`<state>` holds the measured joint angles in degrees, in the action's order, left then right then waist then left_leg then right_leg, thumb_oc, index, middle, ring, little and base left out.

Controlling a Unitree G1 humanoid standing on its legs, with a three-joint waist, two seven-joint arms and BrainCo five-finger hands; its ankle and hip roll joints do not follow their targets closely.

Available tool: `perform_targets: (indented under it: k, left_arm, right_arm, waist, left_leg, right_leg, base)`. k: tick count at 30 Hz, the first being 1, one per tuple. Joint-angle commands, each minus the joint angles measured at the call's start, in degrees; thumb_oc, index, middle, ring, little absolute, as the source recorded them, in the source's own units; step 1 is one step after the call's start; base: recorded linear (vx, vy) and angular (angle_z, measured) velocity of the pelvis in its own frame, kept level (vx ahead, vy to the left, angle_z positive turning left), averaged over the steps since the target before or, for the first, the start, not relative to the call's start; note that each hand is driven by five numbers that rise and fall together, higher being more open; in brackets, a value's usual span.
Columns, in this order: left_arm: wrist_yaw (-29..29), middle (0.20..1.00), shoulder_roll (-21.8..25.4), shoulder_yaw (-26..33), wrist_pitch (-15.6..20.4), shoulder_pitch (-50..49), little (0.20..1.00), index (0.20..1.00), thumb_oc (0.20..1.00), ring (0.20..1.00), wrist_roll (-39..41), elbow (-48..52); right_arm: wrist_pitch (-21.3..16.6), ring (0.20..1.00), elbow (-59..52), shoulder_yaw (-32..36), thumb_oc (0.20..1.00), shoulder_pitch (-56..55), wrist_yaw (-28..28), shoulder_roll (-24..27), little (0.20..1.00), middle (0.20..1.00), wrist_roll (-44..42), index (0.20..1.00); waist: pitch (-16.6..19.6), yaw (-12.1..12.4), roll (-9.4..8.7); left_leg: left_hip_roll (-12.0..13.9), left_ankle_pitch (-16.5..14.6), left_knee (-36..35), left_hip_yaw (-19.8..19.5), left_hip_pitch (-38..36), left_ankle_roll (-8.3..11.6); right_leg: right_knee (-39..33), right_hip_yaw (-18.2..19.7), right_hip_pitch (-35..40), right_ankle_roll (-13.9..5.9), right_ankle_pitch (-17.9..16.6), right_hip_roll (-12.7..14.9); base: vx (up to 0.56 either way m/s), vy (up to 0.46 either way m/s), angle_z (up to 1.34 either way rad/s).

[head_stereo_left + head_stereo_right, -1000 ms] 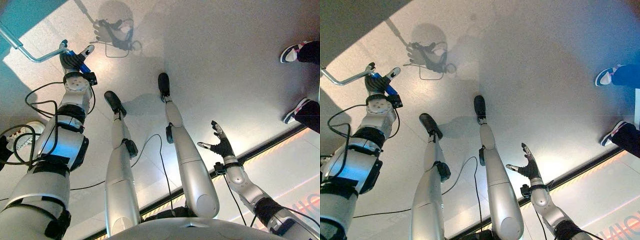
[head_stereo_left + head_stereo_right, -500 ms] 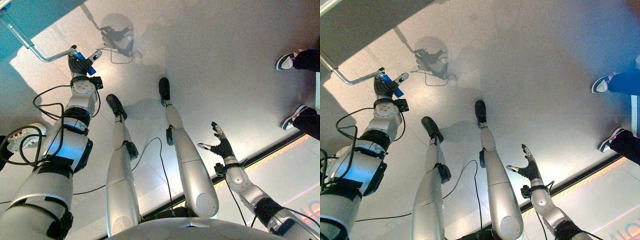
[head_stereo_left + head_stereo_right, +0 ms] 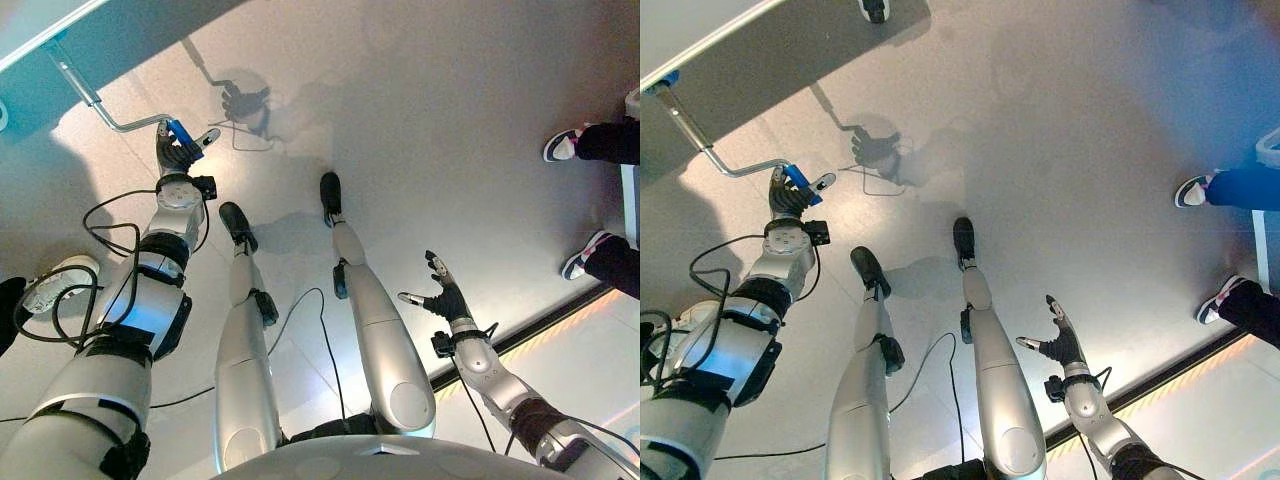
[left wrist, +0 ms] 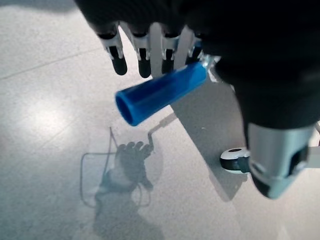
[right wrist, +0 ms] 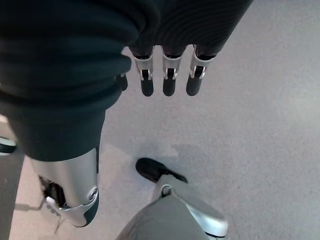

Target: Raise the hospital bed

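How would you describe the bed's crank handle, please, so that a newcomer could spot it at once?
Start at the hospital bed along the upper left edge. A bent metal crank rod runs down from it to the left hand, whose fingers are open beside the blue handle, the one bright blue piece on bare metal.

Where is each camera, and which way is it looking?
Left eye view: on the head, looking down at the floor; the left hand is open beside the blue crank handle, the right hand hangs open.
Right eye view: beside it, same scene, with the bed edge and a person's shoes.
Left wrist view: on the left wrist, looking along its open fingers at the blue handle.
Right wrist view: on the right wrist, looking past straight fingers to the floor.
The eye and left wrist views share the handle.
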<state>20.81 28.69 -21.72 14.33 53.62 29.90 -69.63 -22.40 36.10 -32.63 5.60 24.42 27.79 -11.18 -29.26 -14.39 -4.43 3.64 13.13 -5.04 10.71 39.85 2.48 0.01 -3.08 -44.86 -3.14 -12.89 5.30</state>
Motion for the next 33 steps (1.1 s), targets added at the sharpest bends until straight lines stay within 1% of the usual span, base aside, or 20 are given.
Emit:
perform_targets:
  k: [1, 7, 12, 20, 27, 29, 33]
  left_arm:
    - [-0.7, 1.0, 1.0, 2.0, 0.1, -1.2, 1.0, 1.0, 1.0, 1.0, -5.6, -0.5]
    - [-1.1, 1.0, -0.6, 3.0, -0.4, -6.4, 1.0, 1.0, 1.0, 1.0, -7.8, -0.3]
    - [-1.4, 1.0, -3.0, 3.8, -0.5, -11.1, 1.0, 1.0, 1.0, 1.0, -8.4, 0.5]
    - [-1.9, 1.0, -7.5, 4.4, -0.5, -19.3, 1.0, 1.0, 1.0, 1.0, -9.9, 1.5]
    - [-1.6, 1.0, -11.6, 4.7, -2.1, -27.7, 1.0, 1.0, 1.0, 1.0, -15.7, -0.5]
    - [-1.5, 1.0, -13.2, 4.3, -2.8, -29.8, 1.0, 1.0, 1.0, 1.0, -17.7, -1.0]
    - [-1.7, 1.0, -15.6, 2.5, -3.1, -33.7, 1.0, 1.0, 1.0, 1.0, -21.4, -0.7]
  right_arm:
    - [1.4, 1.0, 2.2, -0.3, 1.0, -2.9, -0.9, -0.9, 1.0, 1.0, 0.6, 1.0]
    - [2.7, 1.0, 5.5, 0.3, 1.0, -2.4, -2.0, -2.2, 1.0, 1.0, 0.7, 1.0]
    - [3.9, 1.0, 8.3, 1.0, 1.0, -1.5, -2.5, -3.6, 1.0, 1.0, 0.6, 1.0]
    - [5.8, 1.0, 13.5, 3.0, 1.0, 0.0, -3.3, -5.6, 1.0, 1.0, 0.3, 1.0]
    - [6.8, 1.0, 16.9, 4.2, 1.0, -0.3, -4.2, -7.2, 1.0, 1.0, 0.3, 1.0]
    - [7.2, 1.0, 18.2, 4.5, 1.0, -0.1, -4.4, -7.8, 1.0, 1.0, 0.1, 1.0]
    - [8.1, 1.0, 21.1, 4.9, 1.0, -0.2, -4.9, -8.7, 1.0, 1.0, 1.0, 1.0]
  waist:
    - [-0.5, 2.2, -3.31]
    - [-0.5, 3.2, -2.86]
    - [-0.5, 4.1, -2.34]
    - [-0.5, 5.7, -1.02]
    - [2.7, 6.7, -0.36]
    - [3.5, 7.0, -0.01]
    - [5.6, 7.6, 0.76]
  left_leg:
    - [-1.6, -3.2, 0.3, -0.8, -7.2, 0.93]
    - [-2.1, -3.8, 0.3, -1.2, -10.9, 0.59]
    - [-2.6, -4.4, 0.4, -1.6, -14.8, 0.17]
    - [-3.3, -5.5, 0.6, -2.0, -20.2, -0.5]
    - [-3.5, -6.7, 0.5, -2.1, -24.0, -1.14]
    - [-3.7, -7.1, 0.5, -2.1, -25.1, -1.23]
    - [-3.8, -7.5, 0.5, -2.2, -27.1, -1.38]
  right_leg:
    - [4.5, 0.5, 2.1, -5.42, 1.5, 1.9]
    - [4.3, 0.5, 6.1, -5.68, 1.3, 2.4]
    - [4.1, 0.3, 10.4, -5.76, 1.4, 2.9]
    - [4.3, 0.7, 16.1, -5.64, 1.8, 3.2]
    - [5.2, 1.2, 19.3, -5.45, 2.8, 3.1]
    - [5.7, 1.5, 20.3, -5.3, 3.3, 3.0]
    - [6.1, 1.4, 22.3, -5.15, 3.9, 2.9]
  base:
    - [-0.02, 0.033, 0.04]
    - [-0.01, 0.038, 0.03]
    - [0.0, 0.025, 0.04]
    - [0.02, 0.041, 0.03]
    - [0.06, 0.031, -0.01]
    - [0.09, 0.028, 0.01]
    - [0.09, 0.009, -0.03]
